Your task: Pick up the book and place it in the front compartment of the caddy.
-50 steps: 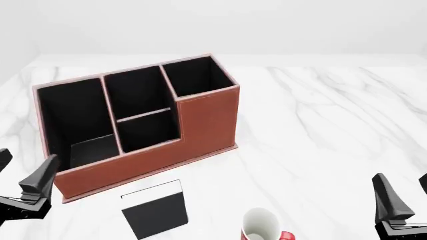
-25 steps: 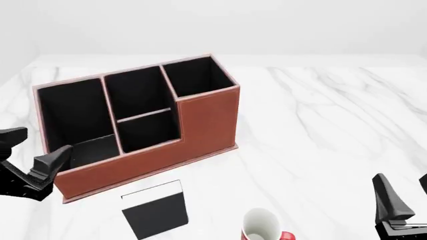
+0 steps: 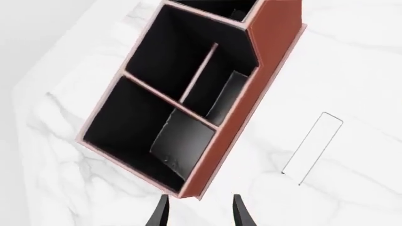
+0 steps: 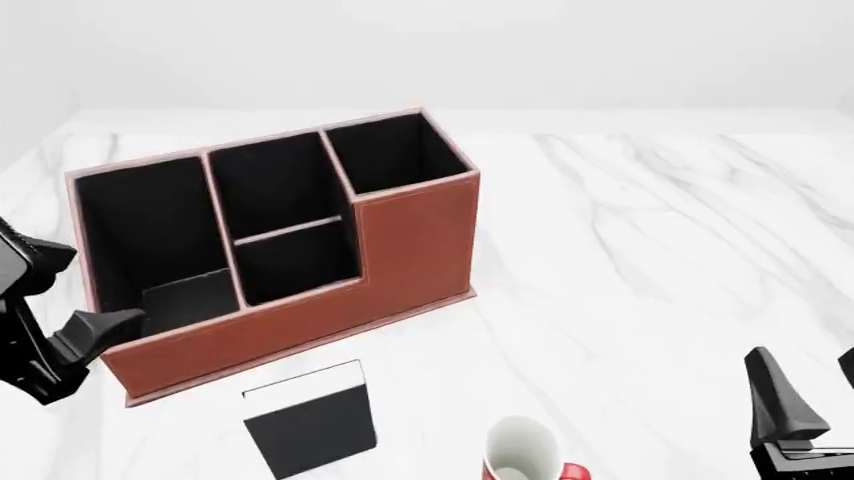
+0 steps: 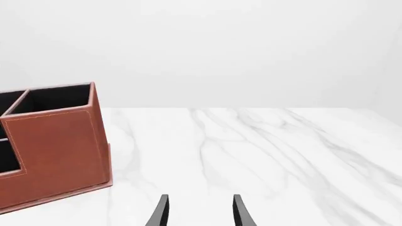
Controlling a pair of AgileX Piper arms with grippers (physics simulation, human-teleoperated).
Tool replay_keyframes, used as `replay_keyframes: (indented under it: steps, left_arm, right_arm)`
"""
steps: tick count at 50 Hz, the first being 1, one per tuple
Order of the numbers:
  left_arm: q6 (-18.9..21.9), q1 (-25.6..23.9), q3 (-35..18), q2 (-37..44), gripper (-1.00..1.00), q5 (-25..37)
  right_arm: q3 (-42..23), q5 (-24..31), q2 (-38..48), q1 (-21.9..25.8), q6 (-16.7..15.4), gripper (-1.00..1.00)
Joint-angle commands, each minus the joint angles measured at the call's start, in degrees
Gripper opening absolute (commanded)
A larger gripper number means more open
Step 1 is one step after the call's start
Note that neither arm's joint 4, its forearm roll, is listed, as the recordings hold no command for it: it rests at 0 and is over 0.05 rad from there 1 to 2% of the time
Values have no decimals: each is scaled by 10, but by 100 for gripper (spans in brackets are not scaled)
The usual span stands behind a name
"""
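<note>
The book (image 4: 315,420) stands upright on the white marble bench (image 4: 641,240), near the front edge. Its black cover faces the front and a strip of white pages shows along its top. It sits just in front of the caddy (image 4: 400,245), close to it but not touching. In the left wrist view the book (image 3: 312,148) shows only as a thin pale outline beside the caddy (image 3: 264,84).

The caddy is reddish brown outside and black inside. It stands on the left part of the bench, turned a little. It has a wide cell on the left, two small cells in the middle with a low wall between them, and a tall cell on the right. All the cells look empty. The front compartment (image 4: 296,262) is the nearer of the two small cells.

A white mug (image 4: 521,452) with a red handle stands right of the book, at the bottom edge of the front view.

The left hand (image 4: 54,300) is by the left end of the caddy, not touching the caddy or the book. Its two fingers are spread apart and hold nothing. In its own view the fingertips (image 3: 241,212) point down at the corner of the caddy.

The right hand (image 4: 814,400) is at the bottom right, well away from the book and mug. Its fingers (image 5: 240,211) are apart too, with nothing between them.
</note>
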Motion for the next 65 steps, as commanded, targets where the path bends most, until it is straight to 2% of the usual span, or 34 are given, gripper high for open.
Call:
replay_keyframes:
  steps: [1,2,4,8,9,10,12,14,16,18,20,25,29,44,45,46,56,58,63,65]
  left_arm:
    - [23,-44,-77,66,100,80]
    - [20,-52,-85,77,100,89]
    - [51,-27,-88,78,100,93]
    - [58,-38,-115,105,100,112]
    - [78,-28,-109,110,100,119]
    - [62,-47,-121,122,100,125]
    - [86,-31,-126,129,100,133]
    - [87,-37,-135,139,100,140]
    - [60,-66,-154,164,100,150]
    - [100,-29,-147,164,100,153]
    - [84,-52,-169,184,100,162]
    - [90,-47,-168,205,100,172]
    - [60,-74,-192,237,100,173]
    - [12,-120,-209,302,100,173]
    - [15,-118,-205,303,100,173]
    - [-1,-139,-207,312,100,173]
    - [0,-155,-199,326,100,174]
    - [-16,-173,-201,333,100,174]
    - [-20,-180,-189,339,100,174]
    - [-36,-197,-194,348,100,174]
  right_arm:
    - [0,0,-1,0,0,100]
    - [0,0,-1,0,0,100]
    - [0,0,-1,0,0,100]
    - [0,0,0,0,0,100]
    - [0,0,-1,0,0,100]
    - [0,0,-1,0,0,100]
    - [0,0,-1,0,0,100]
    - [0,0,-1,0,0,100]
    - [0,0,-1,0,0,100]
    - [0,0,-1,0,0,100]
    - [0,0,-1,0,0,100]
    - [0,0,-1,0,0,100]
    - [0,0,-1,0,0,100]
    - [0,0,-1,0,0,100]
    - [0,0,-1,0,0,100]
    - [0,0,-1,0,0,100]
    - [0,0,-1,0,0,100]
    - [0,0,-1,0,0,100]
    - [0,0,-1,0,0,100]
    - [0,0,0,0,0,100]
